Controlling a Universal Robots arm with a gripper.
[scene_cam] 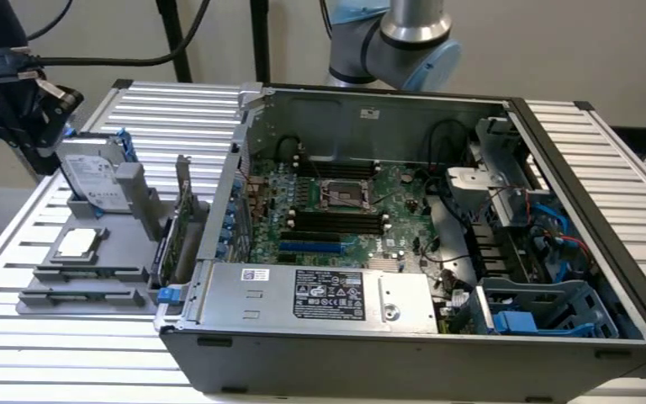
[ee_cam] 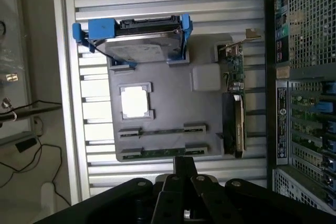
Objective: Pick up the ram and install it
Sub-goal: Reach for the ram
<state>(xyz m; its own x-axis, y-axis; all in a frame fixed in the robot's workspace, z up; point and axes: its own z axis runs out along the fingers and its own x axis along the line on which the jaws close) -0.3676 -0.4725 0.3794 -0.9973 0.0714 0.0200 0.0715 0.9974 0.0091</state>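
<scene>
The slatted desk [scene_cam: 76, 353] carries an open case [scene_cam: 413, 353], its motherboard's memory slots [scene_cam: 329, 223] bare and facing up. On the exterior view's left of the case sits a grey holder [ee_cam: 173, 108]. It keeps a hard drive [ee_cam: 139, 51] in blue rails at one end, a tall card [ee_cam: 234, 77] along the side next to the case, and a square chip [ee_cam: 134, 102] in the middle.

The ram [ee_cam: 160, 152] lies in the holder's end row, at the end away from the hard drive and nearest the hand. It is a long, thin strip, dark with a greenish tint, held between two small end brackets. Its chips are too small to make out.

The hand [ee_cam: 185, 162] hangs above that end of the holder with its fingers pressed together, holding nothing and touching nothing.

I judge the work to be at the approach to the pick, with nothing lifted yet. A grasp would call for the fingers to part, line up across the stick's thin edge and descend squarely between the brackets.
</scene>
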